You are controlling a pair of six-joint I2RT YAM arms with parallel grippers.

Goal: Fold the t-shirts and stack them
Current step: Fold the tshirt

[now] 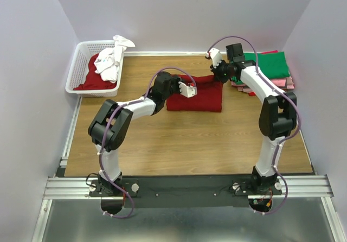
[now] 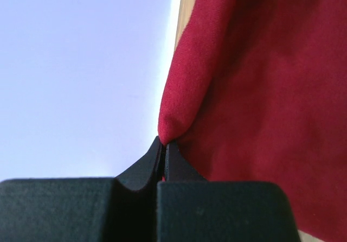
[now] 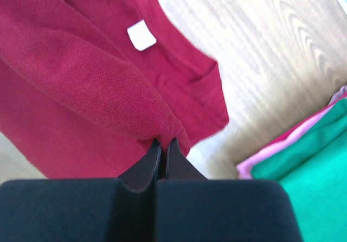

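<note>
A dark red t-shirt (image 1: 199,96) lies partly folded at the middle of the table. My left gripper (image 1: 183,86) is at its left edge, shut on a pinched fold of the cloth (image 2: 179,112). My right gripper (image 1: 219,75) is at the shirt's far right corner, shut on a bunched fold (image 3: 157,117). The right wrist view shows the shirt's collar and small white neck label (image 3: 141,35). A stack of folded t-shirts sits at the far right, a green one (image 1: 269,63) on top and pink ones (image 1: 284,82) beneath.
A white lattice basket (image 1: 78,63) stands at the far left, holding a red shirt (image 1: 89,80) and a crumpled white shirt (image 1: 111,62) draped over its rim. Grey walls close in the table on three sides. Bare wood (image 1: 184,139) stretches in front of the dark red shirt.
</note>
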